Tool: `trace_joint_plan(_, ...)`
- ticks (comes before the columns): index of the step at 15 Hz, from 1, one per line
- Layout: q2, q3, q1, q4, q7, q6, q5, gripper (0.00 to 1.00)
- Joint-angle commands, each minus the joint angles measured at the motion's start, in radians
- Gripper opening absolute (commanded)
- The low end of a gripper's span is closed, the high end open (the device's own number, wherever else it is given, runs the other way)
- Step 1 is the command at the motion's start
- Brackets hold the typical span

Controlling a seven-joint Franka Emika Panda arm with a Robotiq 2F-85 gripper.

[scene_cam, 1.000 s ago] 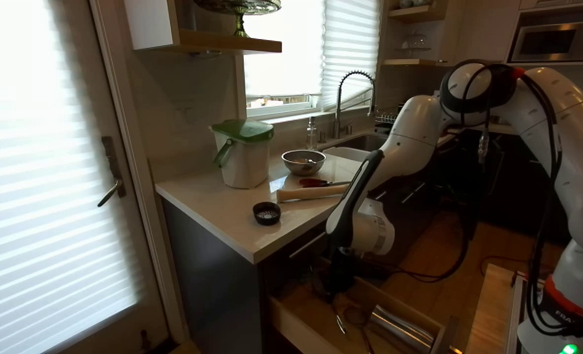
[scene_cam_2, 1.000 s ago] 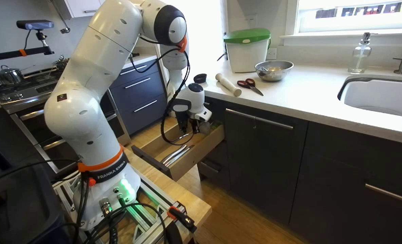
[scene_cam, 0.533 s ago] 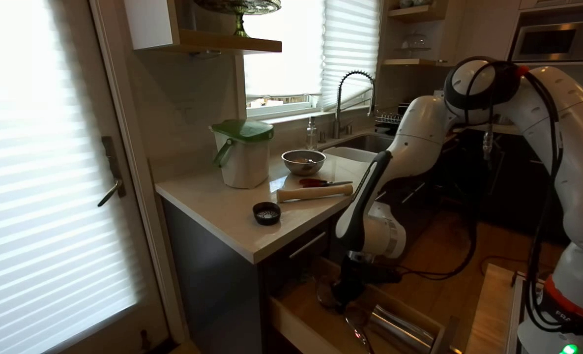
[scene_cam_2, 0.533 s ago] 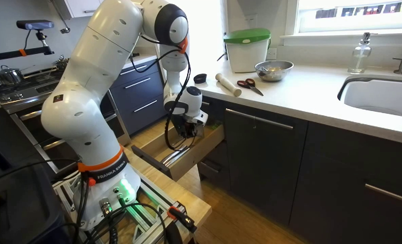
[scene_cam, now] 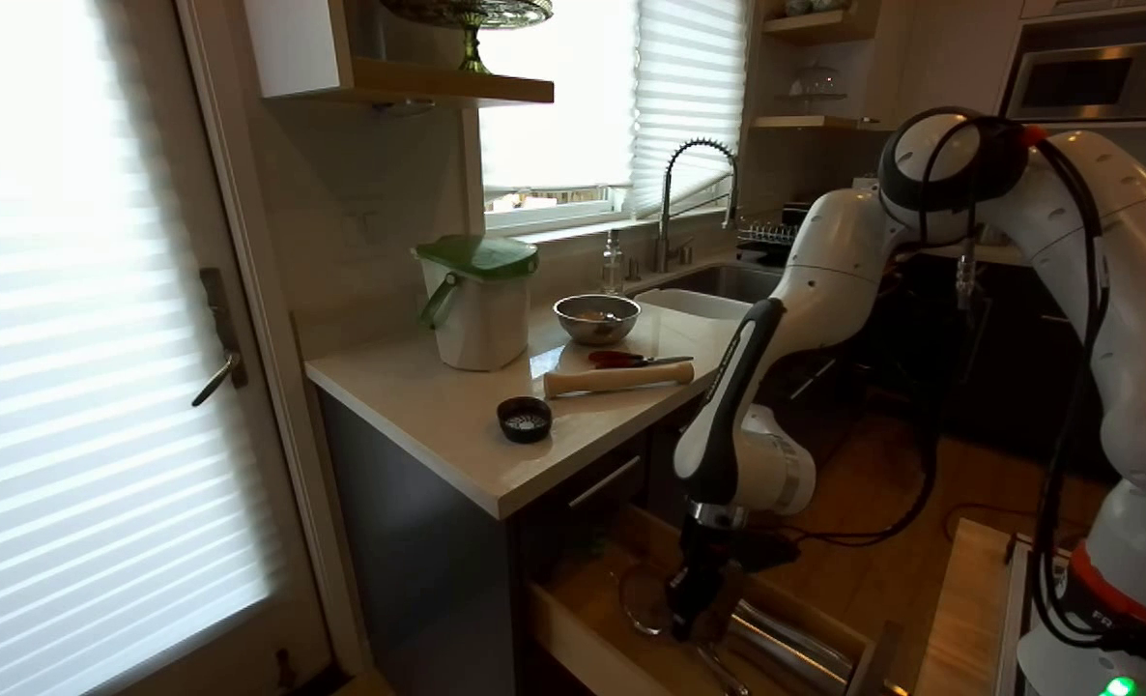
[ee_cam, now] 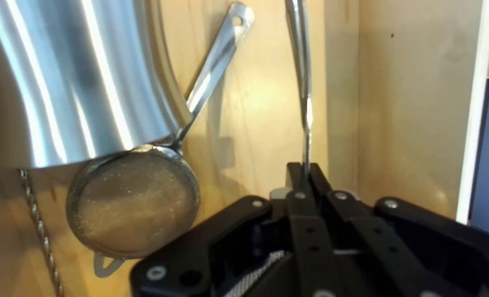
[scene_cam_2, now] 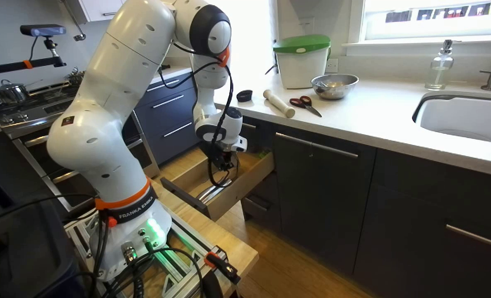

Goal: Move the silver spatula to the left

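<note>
The silver spatula [ee_cam: 304,74] shows in the wrist view as a thin shiny handle running up from my fingertips to the top edge. Its far part is out of that view. My gripper [ee_cam: 306,169] is shut on it, with the metal between the two black fingertips. In an exterior view the gripper [scene_cam: 681,628] points down inside the open drawer, with part of the spatula [scene_cam: 723,669] beside it. In an exterior view the gripper [scene_cam_2: 227,167] is low in the drawer, and the spatula is hard to make out there.
The wooden drawer [scene_cam_2: 245,182] has side walls close to the gripper; one wall [ee_cam: 413,82] is right of it. A steel cylinder [ee_cam: 79,82], a mesh strainer [ee_cam: 135,202] and a twisted metal rod [ee_cam: 42,235] lie left. The counter [scene_cam: 438,416] edge overhangs behind.
The arm and gripper have moved within the drawer toward its front, with the spatula moving along. The spatula's head is now clearer in an exterior view. The cylinder has stayed put.
</note>
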Motion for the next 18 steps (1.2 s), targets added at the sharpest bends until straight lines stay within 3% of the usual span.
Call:
trace_joint_plan(1, 0.003, 0.031, -0.084, -0.044, 0.077, -0.045, -0.208, 0.01)
trace_joint_plan(6, 0.019, 0.040, -0.130, -0.054, 0.124, -0.119, -0.348, 0.01)
trace_joint_plan(18, 0.055, 0.010, -0.098, -0.045, 0.111, -0.230, -0.408, 0.01)
